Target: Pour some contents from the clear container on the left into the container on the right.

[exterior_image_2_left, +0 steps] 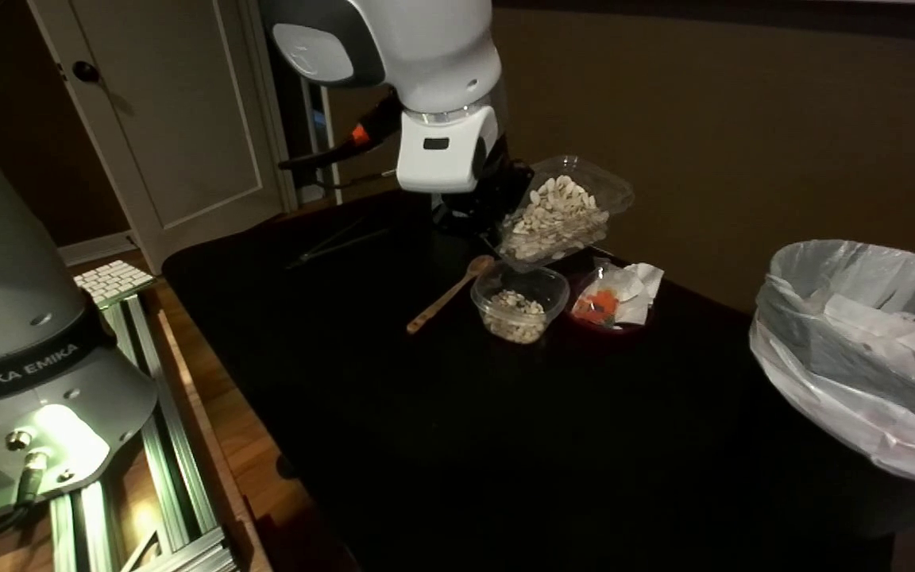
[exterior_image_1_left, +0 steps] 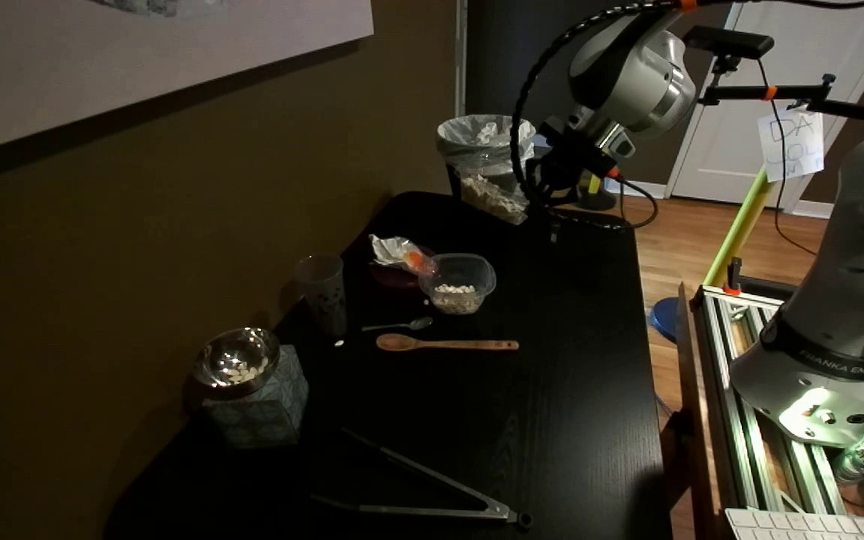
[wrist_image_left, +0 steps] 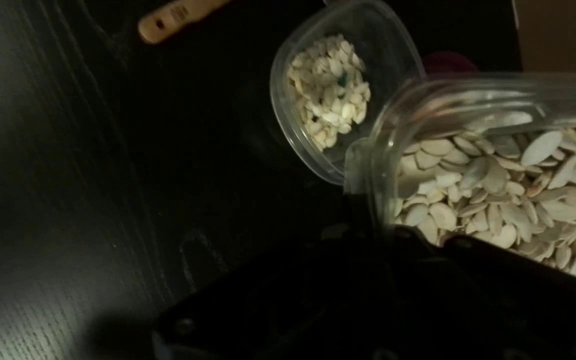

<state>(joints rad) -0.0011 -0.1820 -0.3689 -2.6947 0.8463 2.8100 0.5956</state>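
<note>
My gripper [wrist_image_left: 368,225] is shut on the near wall of a clear plastic container [wrist_image_left: 388,150] filled with pale flat seeds. I hold it above the dark table, and it looks tilted in both exterior views [exterior_image_1_left: 496,201] [exterior_image_2_left: 561,218]. My fingertips are dark and partly hidden in the wrist view. A smaller clear container [wrist_image_left: 288,112] with some pale seeds in it stands upright on the table; it also shows in both exterior views [exterior_image_1_left: 469,262] [exterior_image_2_left: 557,298]. In the wrist view its rim lies just beyond the held container's corner. No seeds are seen falling.
A red dish with a crumpled wrapper [exterior_image_2_left: 620,298] stands beside the smaller container. A wooden spoon [exterior_image_1_left: 447,344], metal spoon [exterior_image_1_left: 402,325], tall cup [exterior_image_1_left: 323,296] and tongs [exterior_image_1_left: 432,480] are on the table. A metal bowl [exterior_image_1_left: 211,367] sits on a box. A lined bin [exterior_image_2_left: 815,381] stands at the end.
</note>
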